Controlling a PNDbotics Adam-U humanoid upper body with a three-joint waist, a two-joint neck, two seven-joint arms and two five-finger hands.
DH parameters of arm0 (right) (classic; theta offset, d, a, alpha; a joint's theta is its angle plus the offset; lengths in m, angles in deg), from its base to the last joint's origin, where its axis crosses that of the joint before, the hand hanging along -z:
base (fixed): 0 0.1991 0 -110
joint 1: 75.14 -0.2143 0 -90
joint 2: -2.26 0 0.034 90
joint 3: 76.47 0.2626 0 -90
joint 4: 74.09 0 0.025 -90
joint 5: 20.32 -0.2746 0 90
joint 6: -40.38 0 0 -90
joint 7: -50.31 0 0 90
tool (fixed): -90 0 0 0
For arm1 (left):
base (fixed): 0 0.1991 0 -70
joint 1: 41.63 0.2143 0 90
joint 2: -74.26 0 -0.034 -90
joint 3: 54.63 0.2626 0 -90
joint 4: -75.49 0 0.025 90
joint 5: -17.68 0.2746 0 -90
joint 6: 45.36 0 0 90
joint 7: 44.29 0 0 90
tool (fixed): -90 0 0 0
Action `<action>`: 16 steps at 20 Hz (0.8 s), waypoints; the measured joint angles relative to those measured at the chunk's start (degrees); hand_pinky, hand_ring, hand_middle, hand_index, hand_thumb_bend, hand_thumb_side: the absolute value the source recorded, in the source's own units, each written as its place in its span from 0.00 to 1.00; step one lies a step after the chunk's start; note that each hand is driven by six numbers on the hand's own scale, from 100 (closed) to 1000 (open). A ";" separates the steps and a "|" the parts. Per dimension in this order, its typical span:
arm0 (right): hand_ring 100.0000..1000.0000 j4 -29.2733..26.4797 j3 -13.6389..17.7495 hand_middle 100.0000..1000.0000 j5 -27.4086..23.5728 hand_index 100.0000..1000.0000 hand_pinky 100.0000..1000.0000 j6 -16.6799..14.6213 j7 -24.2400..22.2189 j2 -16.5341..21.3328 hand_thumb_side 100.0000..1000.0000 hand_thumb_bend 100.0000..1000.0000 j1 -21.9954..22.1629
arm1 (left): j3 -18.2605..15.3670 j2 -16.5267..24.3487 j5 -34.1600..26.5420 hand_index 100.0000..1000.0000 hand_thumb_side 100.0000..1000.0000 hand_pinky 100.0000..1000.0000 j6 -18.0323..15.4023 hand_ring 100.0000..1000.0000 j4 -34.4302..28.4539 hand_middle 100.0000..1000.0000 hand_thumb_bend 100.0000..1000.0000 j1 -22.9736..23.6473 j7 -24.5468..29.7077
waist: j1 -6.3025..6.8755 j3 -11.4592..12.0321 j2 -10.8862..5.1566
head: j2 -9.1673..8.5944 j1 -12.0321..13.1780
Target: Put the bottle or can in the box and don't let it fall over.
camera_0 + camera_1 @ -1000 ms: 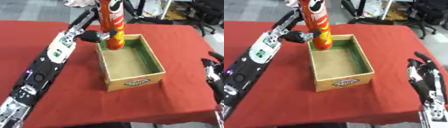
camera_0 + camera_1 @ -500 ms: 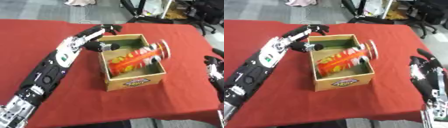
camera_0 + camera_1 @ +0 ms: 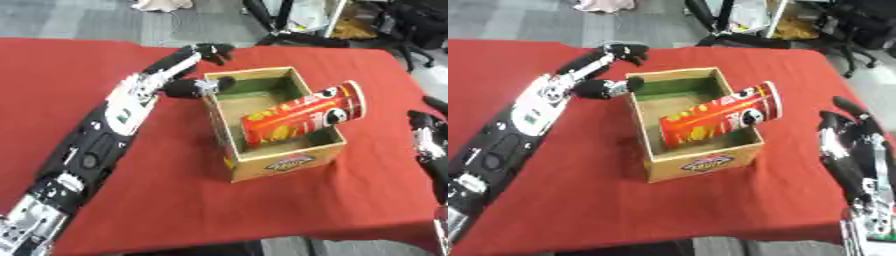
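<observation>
A red chip can [image 3: 302, 118] lies tipped over across the cardboard box [image 3: 282, 164]. Its bottom end rests inside the box and its top end leans on the right wall, sticking out past it. The box has a green lining and stands on the red table. My left hand [image 3: 194, 75] hovers at the box's far left corner, open, holding nothing. My right hand [image 3: 850, 135] rests open at the right edge, fingers up, apart from the box.
The red tablecloth [image 3: 157, 200] covers the table. Beyond its far edge are chair legs [image 3: 289, 30], a dark office chair [image 3: 424, 25] and cloth on the grey floor.
The can stood upright in my left hand over the box a second ago; it was let go, toppled to the right, and now lies slanted across the box. My left hand has opened.
</observation>
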 measured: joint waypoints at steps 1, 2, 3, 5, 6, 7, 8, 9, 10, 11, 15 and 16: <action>0.75 0.14 0.14 0.83 0.00 0.78 0.82 -0.01 0.08 0.02 0.23 0.00 0.07 | -0.96 0.91 -2.04 0.95 0.83 0.88 1.21 0.76 -2.42 0.76 0.33 1.87 -0.29 | 0.21 0.47 0.00 | 0.00 -0.16; 0.75 0.32 0.30 0.83 0.00 0.78 0.83 0.00 0.18 0.06 0.23 0.00 0.09 | -2.05 1.85 -4.07 0.94 0.83 0.88 2.52 0.74 -5.22 0.74 0.30 4.05 -0.58 | 0.50 1.02 0.00 | 0.00 -0.40; 0.75 0.48 0.42 0.83 0.00 0.78 0.83 0.03 0.32 0.17 0.23 0.00 0.30 | -3.28 2.74 -6.03 0.94 0.83 0.88 3.82 0.74 -8.33 0.74 0.30 6.57 -0.89 | 0.74 1.63 0.00 | 0.00 -0.69; 0.76 0.97 0.89 0.84 0.00 0.78 0.84 0.03 0.58 0.68 0.23 0.00 0.79 | -5.95 4.09 -9.60 0.93 0.84 0.88 6.40 0.74 -15.00 0.73 0.28 12.10 -1.29 | 1.13 2.76 -0.01 | 0.00 -1.42; 0.76 1.20 1.14 0.84 0.02 0.78 0.84 0.02 0.79 0.96 0.23 0.00 1.07 | -7.32 4.45 -11.19 0.93 0.84 0.88 7.63 0.73 -18.26 0.73 0.28 14.75 -1.45 | 1.26 3.34 -0.01 | 0.00 -1.78; 0.76 1.42 1.47 0.84 0.05 0.78 0.84 0.01 1.03 1.21 0.23 0.00 1.29 | -8.81 4.51 -12.54 0.92 0.84 0.88 8.77 0.73 -21.41 0.73 0.28 17.43 -1.74 | 1.37 3.96 -0.01 | 0.00 -2.13; 0.76 1.64 1.76 0.84 0.08 0.78 0.84 -0.01 1.30 1.46 0.23 0.00 1.53 | -10.35 4.50 -13.64 0.92 0.84 0.88 9.86 0.73 -24.35 0.72 0.27 20.17 -2.18 | 1.46 4.55 -0.03 | 0.00 -2.46; 0.76 1.84 2.02 0.84 0.11 0.78 0.84 -0.02 1.56 1.62 0.23 0.00 1.64 | -11.93 4.45 -14.54 0.92 0.84 0.88 10.91 0.72 -27.05 0.72 0.27 22.85 -2.80 | 1.51 5.07 -0.08 | 0.00 -2.70; 0.76 2.02 2.13 0.84 0.11 0.78 0.85 -0.04 1.79 1.76 0.23 0.00 1.79 | -13.43 4.37 -15.12 0.91 0.85 0.88 11.95 0.72 -29.49 0.72 0.26 25.29 -3.56 | 1.54 5.47 -0.13 | 0.00 -2.90; 0.76 2.16 2.26 0.84 0.11 0.78 0.85 -0.02 1.97 1.95 0.23 0.00 2.01 | -14.81 4.15 -15.28 0.91 0.86 0.88 13.05 0.72 -31.50 0.72 0.25 27.47 -4.37 | 1.55 5.75 -0.19 | 0.00 -3.06; 0.76 2.78 2.39 0.85 0.11 0.79 0.85 -0.11 2.16 2.41 0.23 0.00 2.53 | -18.57 0.73 -13.88 0.91 0.90 0.88 16.20 0.72 -37.51 0.72 0.21 34.07 -7.21 | 1.99 7.01 -0.42 | 0.00 -3.52; 0.77 2.96 2.39 0.85 0.11 0.79 0.85 -0.12 2.15 2.49 0.23 0.00 2.58 | -19.18 -0.33 -13.11 0.91 0.92 0.88 16.84 0.72 -38.38 0.72 0.20 35.12 -7.72 | 2.06 7.09 -0.42 | 0.00 -3.55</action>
